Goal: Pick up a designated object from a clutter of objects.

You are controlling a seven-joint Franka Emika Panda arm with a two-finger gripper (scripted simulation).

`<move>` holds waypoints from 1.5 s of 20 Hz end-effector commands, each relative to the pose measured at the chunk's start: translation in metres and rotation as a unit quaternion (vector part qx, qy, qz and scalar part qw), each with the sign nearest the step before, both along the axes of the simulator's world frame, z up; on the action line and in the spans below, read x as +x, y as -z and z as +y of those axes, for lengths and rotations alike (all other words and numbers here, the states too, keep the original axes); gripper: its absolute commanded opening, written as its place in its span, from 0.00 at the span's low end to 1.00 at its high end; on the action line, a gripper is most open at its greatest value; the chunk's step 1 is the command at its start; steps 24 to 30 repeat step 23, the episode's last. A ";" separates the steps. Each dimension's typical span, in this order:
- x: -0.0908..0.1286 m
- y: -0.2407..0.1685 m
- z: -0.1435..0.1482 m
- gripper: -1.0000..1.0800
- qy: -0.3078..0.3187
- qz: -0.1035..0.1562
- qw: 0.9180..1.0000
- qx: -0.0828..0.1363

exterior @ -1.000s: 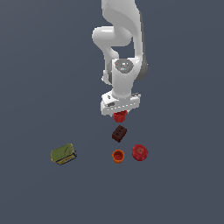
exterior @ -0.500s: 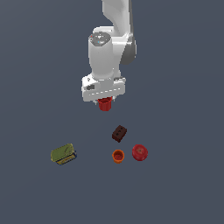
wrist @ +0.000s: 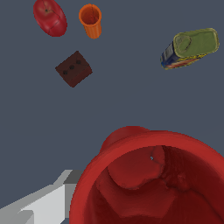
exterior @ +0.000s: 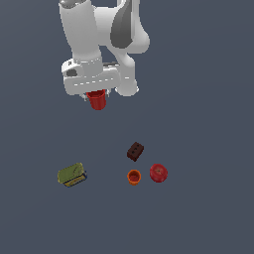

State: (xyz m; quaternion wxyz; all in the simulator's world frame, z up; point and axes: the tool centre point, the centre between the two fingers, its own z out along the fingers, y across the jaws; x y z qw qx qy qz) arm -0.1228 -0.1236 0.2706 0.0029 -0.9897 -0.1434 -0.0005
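Gripping red cup (exterior: 97, 101), claw (exterior: 97, 97) aloft

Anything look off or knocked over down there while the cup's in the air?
No, the olive-green can sits upright, apart from the others. The red cup sits in the end effector; nothing spilled.

Exterior view looks down from afar; wrist view hugs the red cup (wrist: 148, 179).

My gripper (exterior: 97, 97) risen well above the dark brown block (exterior: 135, 151), red cup (exterior: 97, 100) lifted with it, drifted toward the exterior view's left
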 end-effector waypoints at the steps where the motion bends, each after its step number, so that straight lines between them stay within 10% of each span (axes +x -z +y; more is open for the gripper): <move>1: -0.006 -0.021 -0.021 0.00 0.000 0.000 1.000 0.000; 14: -0.021 -0.101 -0.105 0.00 0.000 0.000 1.000 -0.003; 30: -0.021 -0.114 -0.119 0.00 0.000 0.000 1.000 -0.003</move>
